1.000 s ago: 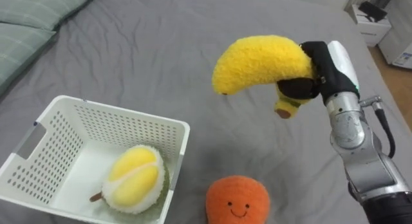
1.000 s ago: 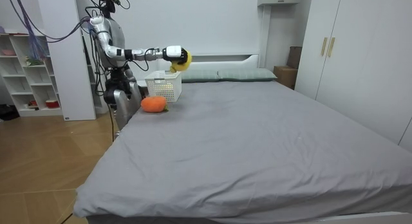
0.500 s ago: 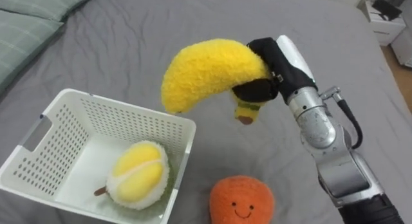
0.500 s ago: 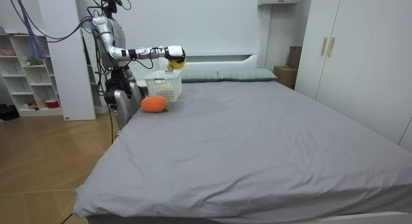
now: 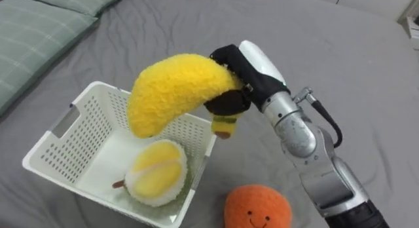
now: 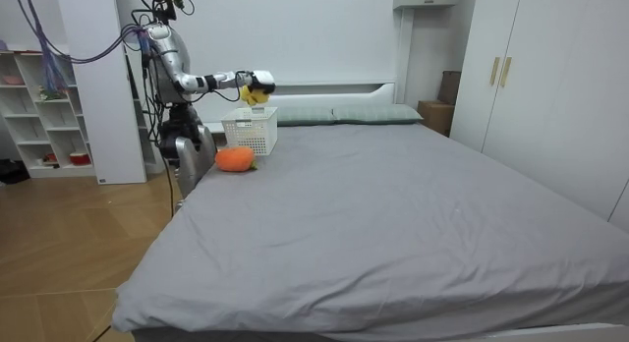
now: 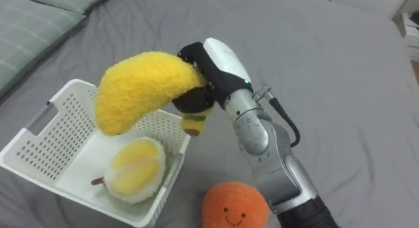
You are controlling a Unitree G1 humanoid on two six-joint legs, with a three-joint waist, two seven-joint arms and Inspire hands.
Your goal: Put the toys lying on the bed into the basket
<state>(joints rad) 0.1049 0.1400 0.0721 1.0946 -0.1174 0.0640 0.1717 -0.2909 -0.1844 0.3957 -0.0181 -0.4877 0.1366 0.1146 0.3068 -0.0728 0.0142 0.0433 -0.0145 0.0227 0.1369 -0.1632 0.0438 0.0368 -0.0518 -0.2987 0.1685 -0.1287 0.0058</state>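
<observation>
The grey bed (image 5: 163,25) carries a white basket (image 5: 52,156) near the corner where the robot stands. Above the basket's far right rim hangs the plush banana (image 5: 170,90). Its long axis runs across the rim, arched upward, with the blunt tip pointing down-left over the basket and the brown stem dangling just outside. The right hand (image 5: 245,67) has its fingers curled round the stem end. An orange plush (image 5: 257,209) lies just right of the basket, and a durian plush (image 5: 157,179) sits inside it.

Bedroom: bed (image 6: 393,214); wardrobe (image 6: 550,86)
</observation>
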